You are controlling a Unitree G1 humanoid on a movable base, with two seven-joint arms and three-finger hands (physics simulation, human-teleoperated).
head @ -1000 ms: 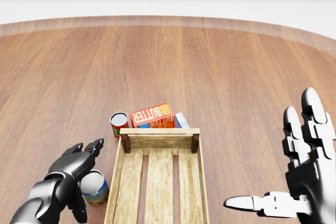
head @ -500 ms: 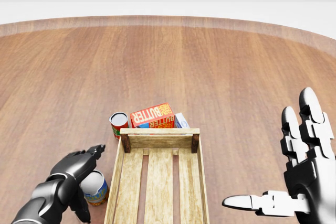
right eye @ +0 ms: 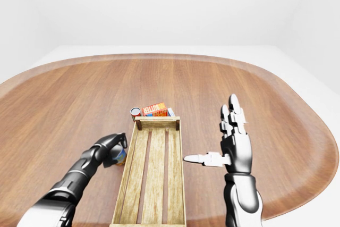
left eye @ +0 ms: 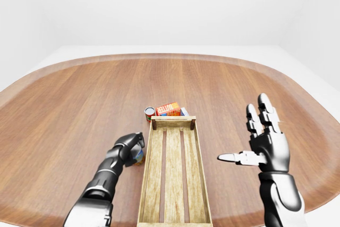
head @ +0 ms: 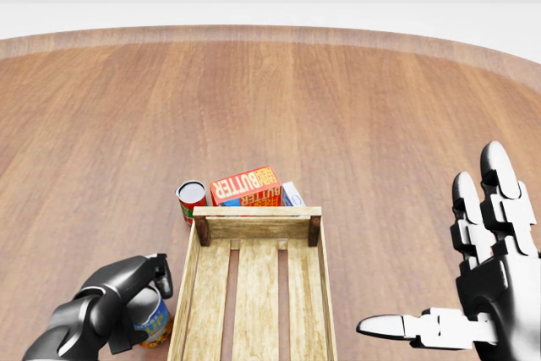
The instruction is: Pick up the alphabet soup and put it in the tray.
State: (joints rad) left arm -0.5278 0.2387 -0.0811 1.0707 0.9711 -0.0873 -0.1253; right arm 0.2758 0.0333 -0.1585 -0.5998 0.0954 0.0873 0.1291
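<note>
Just beside the tray's [head: 254,224] left wall, toward the bottom of the head view, the alphabet soup [head: 154,320] stands upright on the bench [head: 279,90], its blue and yellow label showing under the dark fingers [head: 161,274] of the left hand [head: 127,289]. That hand is draped over the top of the can with its fingers curled down round the can's sides; the grip looks closed on it, though the can's base, as far as the pictures tell, sits on the wood and not inside the tray. The tray is a long slatted wooden box running up the middle of the head view, with nothing lying on its slats. Beyond the tray's top end a red and orange butter box [head: 246,186] lies on its side, just beside the end wall. A small blue and white carton [head: 292,194] is tucked behind it on the right, and a red can [head: 191,199] with a pale lid stands upright near the tray's upper left corner post. Well to the right of the tray, the right hand [head: 482,281] is raised above the bench, fingers spread straight upward and thumb pointing toward the tray, holding nothing.
</note>
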